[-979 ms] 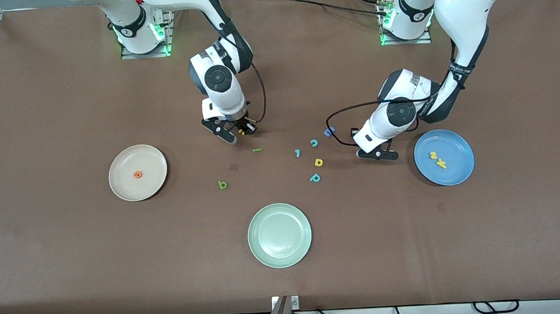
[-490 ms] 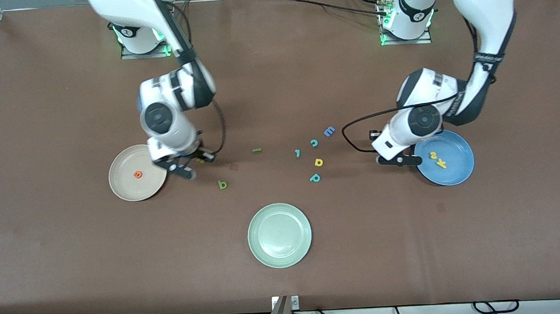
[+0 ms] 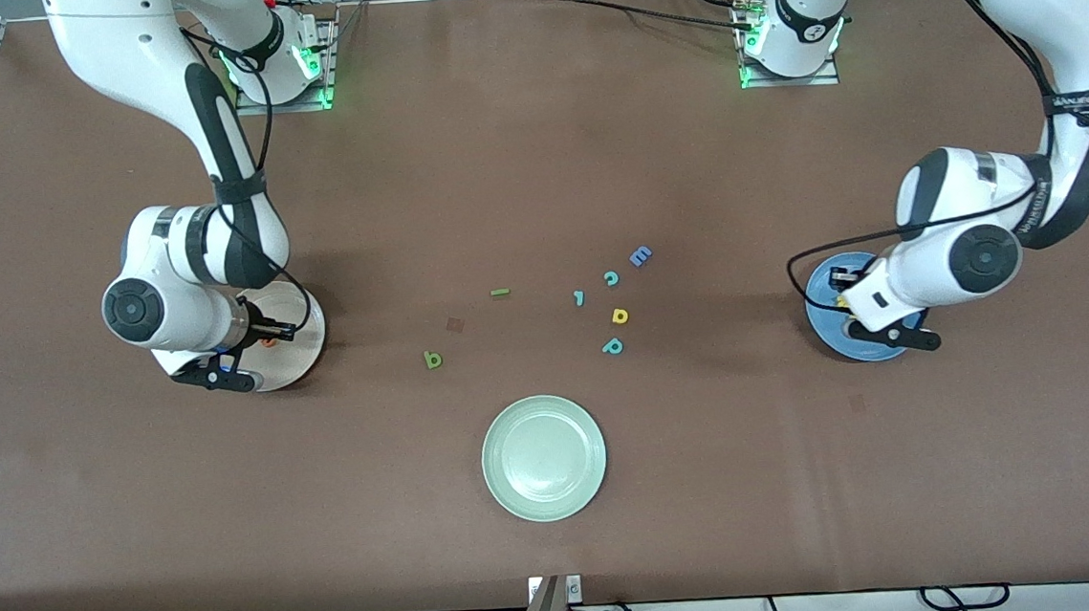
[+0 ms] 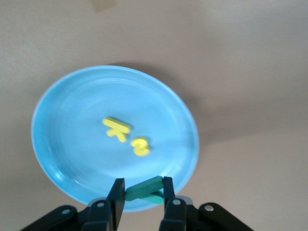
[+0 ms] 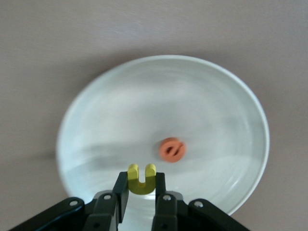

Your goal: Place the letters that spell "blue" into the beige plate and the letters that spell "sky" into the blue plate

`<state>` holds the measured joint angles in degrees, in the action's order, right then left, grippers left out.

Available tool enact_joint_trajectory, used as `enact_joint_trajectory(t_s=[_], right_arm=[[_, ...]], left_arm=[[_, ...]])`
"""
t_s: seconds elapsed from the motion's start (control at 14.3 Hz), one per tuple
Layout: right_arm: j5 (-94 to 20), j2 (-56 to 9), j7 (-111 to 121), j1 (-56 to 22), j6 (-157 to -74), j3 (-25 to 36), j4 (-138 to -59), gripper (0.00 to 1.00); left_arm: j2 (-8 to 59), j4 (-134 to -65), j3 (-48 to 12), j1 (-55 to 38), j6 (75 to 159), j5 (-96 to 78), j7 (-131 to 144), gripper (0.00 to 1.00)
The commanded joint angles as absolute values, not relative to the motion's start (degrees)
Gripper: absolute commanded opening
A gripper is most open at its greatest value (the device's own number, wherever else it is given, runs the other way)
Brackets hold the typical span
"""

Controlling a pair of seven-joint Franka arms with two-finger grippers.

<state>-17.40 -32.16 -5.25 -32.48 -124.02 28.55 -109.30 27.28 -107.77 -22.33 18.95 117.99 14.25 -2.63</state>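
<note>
My left gripper point(image 4: 142, 192) hangs over the blue plate point(image 4: 62, 115), near its rim, and is shut on the teal y point(image 4: 144, 188). On that plate lie the yellow k point(image 4: 117, 129) and the yellow s point(image 4: 140, 147). Over the beige plate point(image 5: 144, 96) my right gripper point(image 5: 142, 190) is shut on the yellow u point(image 5: 142, 180), close to the orange e point(image 5: 172, 149) lying on the plate. In the front view the dark green l point(image 3: 500, 292) and dark green b point(image 3: 432, 358) lie on the table between the two plates.
A pale green plate point(image 3: 544, 458) sits nearest the front camera. Loose letters lie mid-table: blue E point(image 3: 639, 257), teal c point(image 3: 611, 279), a small teal letter point(image 3: 579, 297), a small yellow letter point(image 3: 619, 316), teal p point(image 3: 613, 346).
The right arm carried the yellow u from mid-table to over the beige plate. The left arm swung from beside the loose letters to over the blue plate. Both grips stayed shut.
</note>
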Motion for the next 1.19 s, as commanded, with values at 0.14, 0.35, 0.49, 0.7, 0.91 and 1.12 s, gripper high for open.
enact_joint_trajectory(t_s=[0.14,0.35,0.49,0.7,0.91,1.12], right_arm=[[-18.1,-33.3,-4.0,-32.3,-123.5,27.6,-108.7,0.22],[-18.1,-33.3,-3.8,-33.0,-123.3,27.5,-108.8,0.38],[-18.2,-33.0,-3.8,-32.5,-123.3,27.5,-108.5,1.0],[-18.3,-31.1,-4.8,-35.1,-123.3,26.8,-107.3,1.0],[-19.2,-31.4,-8.4,-40.5,-123.3,25.9,-102.8,1.0],[-23.0,-33.7,-20.7,-47.5,-123.9,25.9,-99.4,1.0]], left_arm=[[31.5,-107.6,-23.0,25.6,123.7,15.5,-12.6,0.71],[30.9,-107.4,-23.6,25.5,123.0,15.4,-12.0,1.0],[29.5,-106.9,-24.3,25.4,122.5,15.4,-11.8,1.0],[28.4,-98.4,-27.1,24.9,111.7,15.4,-11.5,1.0],[30.1,-85.6,-26.9,21.5,99.3,15.4,-7.5,1.0],[29.2,-80.4,-27.3,21.2,91.6,15.2,-3.8,1.0]])
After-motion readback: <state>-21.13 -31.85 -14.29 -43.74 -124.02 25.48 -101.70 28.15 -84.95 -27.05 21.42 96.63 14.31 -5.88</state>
